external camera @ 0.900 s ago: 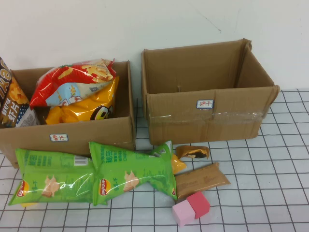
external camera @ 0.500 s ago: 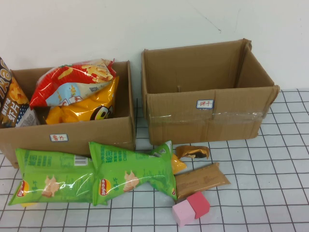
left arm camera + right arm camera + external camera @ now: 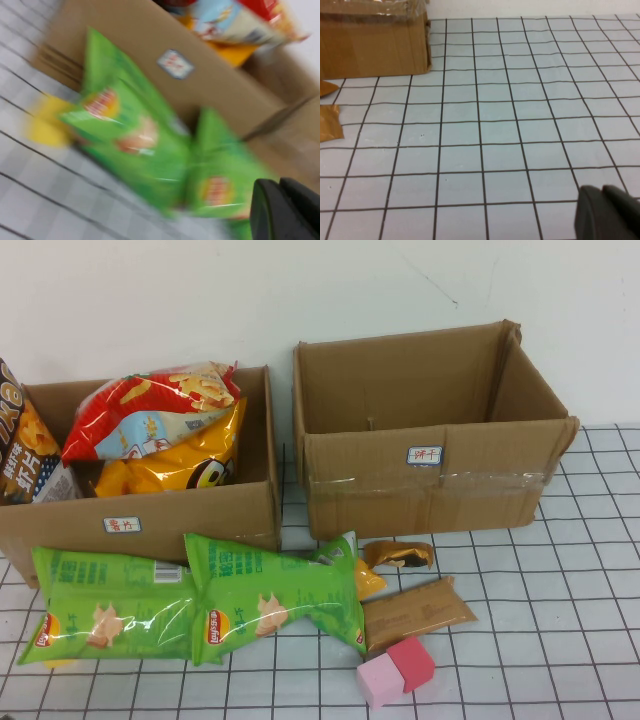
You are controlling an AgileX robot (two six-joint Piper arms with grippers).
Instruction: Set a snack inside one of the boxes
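Two green chip bags [image 3: 110,605] [image 3: 275,590] lie on the gridded table in front of the left cardboard box [image 3: 190,515]. The right cardboard box [image 3: 430,490] stands open and empty. A small brown snack [image 3: 398,554] and a brown bar [image 3: 417,612] lie before it. Neither arm shows in the high view. My left gripper [image 3: 279,184] is shut and empty, hovering near the green bags [image 3: 130,135] in front of the left box [image 3: 125,45]. My right gripper [image 3: 601,192] is shut and empty over bare table, to the side of the right box [image 3: 370,45].
The left box holds a red bag [image 3: 150,405], a yellow bag [image 3: 185,465] and a dark bag [image 3: 25,455]. Two pink blocks [image 3: 395,670] sit at the front edge. A white wall stands behind the boxes. The brown bar's end [image 3: 329,122] shows in the right wrist view.
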